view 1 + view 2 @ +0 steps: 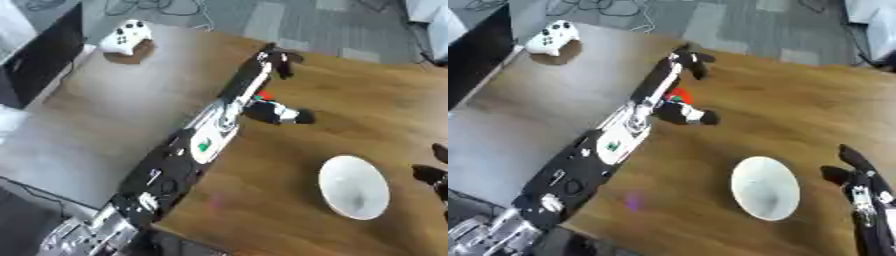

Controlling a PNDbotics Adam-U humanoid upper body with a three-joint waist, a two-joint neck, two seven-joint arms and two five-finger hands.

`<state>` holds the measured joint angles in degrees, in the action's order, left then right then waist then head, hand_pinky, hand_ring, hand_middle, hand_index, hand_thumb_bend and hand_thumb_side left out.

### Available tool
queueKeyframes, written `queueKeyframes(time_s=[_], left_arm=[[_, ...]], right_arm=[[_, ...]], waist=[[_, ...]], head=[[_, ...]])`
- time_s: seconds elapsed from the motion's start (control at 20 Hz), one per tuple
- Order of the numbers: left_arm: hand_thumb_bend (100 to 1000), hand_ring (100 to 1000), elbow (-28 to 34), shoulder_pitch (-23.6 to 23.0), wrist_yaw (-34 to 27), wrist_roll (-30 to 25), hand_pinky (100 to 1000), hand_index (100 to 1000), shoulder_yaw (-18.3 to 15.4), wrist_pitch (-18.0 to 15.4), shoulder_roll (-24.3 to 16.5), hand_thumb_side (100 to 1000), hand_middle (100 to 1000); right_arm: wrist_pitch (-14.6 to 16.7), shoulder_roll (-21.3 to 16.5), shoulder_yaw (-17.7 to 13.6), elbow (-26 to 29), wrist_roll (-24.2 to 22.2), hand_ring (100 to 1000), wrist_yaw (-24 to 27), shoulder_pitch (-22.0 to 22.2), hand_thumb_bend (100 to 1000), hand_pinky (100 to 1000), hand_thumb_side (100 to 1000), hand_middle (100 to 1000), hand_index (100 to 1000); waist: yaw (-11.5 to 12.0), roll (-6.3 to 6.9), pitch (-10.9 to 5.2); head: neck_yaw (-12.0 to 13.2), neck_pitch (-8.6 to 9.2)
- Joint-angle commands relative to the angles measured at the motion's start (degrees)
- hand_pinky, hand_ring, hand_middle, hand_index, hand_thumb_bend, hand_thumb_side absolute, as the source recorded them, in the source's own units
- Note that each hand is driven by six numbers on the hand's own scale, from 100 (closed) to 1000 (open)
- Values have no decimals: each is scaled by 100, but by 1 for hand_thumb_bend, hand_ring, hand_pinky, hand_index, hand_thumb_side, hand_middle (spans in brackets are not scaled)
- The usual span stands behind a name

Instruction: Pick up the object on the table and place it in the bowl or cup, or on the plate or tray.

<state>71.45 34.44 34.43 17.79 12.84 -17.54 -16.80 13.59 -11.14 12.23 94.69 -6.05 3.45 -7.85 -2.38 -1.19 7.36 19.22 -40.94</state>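
Fingers (697, 116) curled by red object (679, 94) — bowl (765, 187) empty

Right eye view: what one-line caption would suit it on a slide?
Left robot hand reaches over a small red object on the brown wooden table, near a white oval bowl.

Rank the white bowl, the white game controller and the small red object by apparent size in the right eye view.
1. white bowl, clearly largest.
2. white game controller, though it lies farther from the camera, so it may look smaller than it is.
3. small red object, partly hidden beside the left robot hand.
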Motion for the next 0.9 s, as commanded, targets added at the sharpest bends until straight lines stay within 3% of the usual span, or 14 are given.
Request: queueKeyframes(time_s=[0.05,0.9], left_arm=[[981,516,-12,12,71,33,1000,781,-108,-5,-198,867,465],[1000,512,-267,-86,358,44,1000,777,-224,-113,-312,859,459]], right_arm=[[-19,-48,-40,137,4,739,28,-16,100,779,742,926,849],[-12,-33,-56,194,-1,739,68,1,100,777,748,924,848]], waist=[[6,-16,-49],[-2,-87,-13]], head=[[4,91],[-52,129]])
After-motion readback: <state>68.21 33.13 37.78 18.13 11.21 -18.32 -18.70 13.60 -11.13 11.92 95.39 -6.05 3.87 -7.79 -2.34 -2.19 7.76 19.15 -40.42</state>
